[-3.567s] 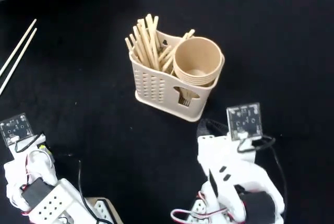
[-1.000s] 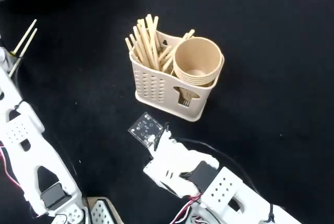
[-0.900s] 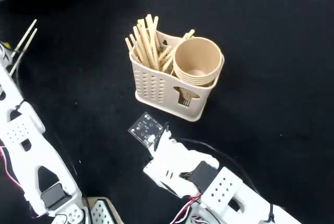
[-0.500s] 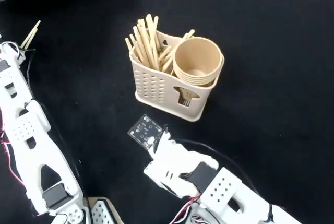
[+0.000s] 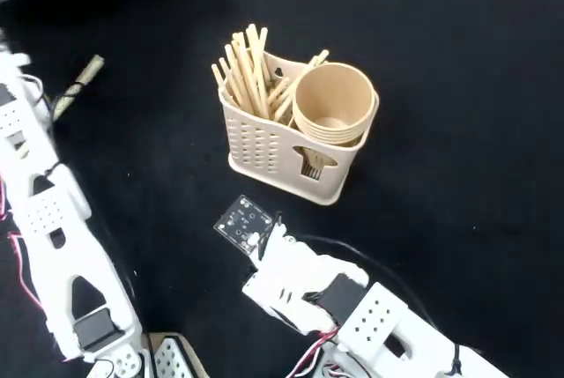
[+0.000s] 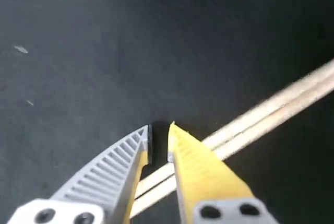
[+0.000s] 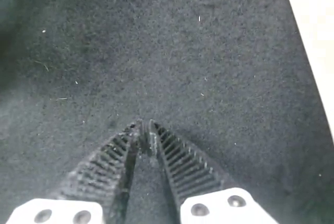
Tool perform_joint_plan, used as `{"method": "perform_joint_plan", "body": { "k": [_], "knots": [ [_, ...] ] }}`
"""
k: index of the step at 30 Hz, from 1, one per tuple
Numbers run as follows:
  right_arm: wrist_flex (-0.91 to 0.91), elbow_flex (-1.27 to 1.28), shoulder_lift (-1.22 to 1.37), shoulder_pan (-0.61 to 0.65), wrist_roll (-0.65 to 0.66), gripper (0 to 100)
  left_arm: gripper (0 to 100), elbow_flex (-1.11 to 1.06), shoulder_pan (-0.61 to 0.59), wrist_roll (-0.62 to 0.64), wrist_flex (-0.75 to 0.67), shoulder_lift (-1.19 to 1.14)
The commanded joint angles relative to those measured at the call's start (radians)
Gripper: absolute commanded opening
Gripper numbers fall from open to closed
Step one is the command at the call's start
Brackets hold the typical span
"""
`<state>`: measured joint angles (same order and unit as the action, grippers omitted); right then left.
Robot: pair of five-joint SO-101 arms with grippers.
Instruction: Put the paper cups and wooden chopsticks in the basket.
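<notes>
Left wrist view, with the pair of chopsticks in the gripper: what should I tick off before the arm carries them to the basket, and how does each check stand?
1. Both chopsticks held by the left gripper: ok, they pass between its nearly closed jaws.
2. Grip firm enough for the carry: cannot tell.
3. Basket upright with its top open: ok.
4. Paper cups stacked in their compartment: ok.
5. Right gripper out of the likely path: ok. It is shut and low over the table on the basket's near side.
</notes>
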<state>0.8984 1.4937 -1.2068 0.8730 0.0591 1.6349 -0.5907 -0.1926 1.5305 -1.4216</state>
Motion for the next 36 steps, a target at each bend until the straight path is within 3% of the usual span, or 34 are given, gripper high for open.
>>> {"method": "perform_joint_plan", "body": {
  "k": [1,7,12,25,31,34,36],
  "knots": [
    [-0.020,-0.002,-0.007,0.011,0.009,1.5,8,0.010,0.079,-0.339,0.193,0.040],
    [-0.020,-0.001,-0.002,0.009,0.009,1.5,8,-0.073,0.076,-0.387,0.233,0.038],
    [-0.020,-0.001,-0.001,0.009,0.009,1.5,8,-0.326,0.065,-0.451,0.235,0.138],
    [-0.015,-0.001,-0.001,0.009,0.009,1.5,8,-1.274,0.168,-0.483,0.227,0.941],
    [-0.014,-0.001,-0.001,0.009,0.009,1.5,8,-1.330,0.191,-0.413,0.221,1.149],
    [-0.014,-0.001,-0.001,0.009,0.009,1.5,9,-1.337,0.211,-0.408,0.143,1.175],
    [-0.012,-0.001,-0.001,0.009,0.009,1.5,15,-1.342,0.217,-0.408,0.100,1.145]
  ]
}}
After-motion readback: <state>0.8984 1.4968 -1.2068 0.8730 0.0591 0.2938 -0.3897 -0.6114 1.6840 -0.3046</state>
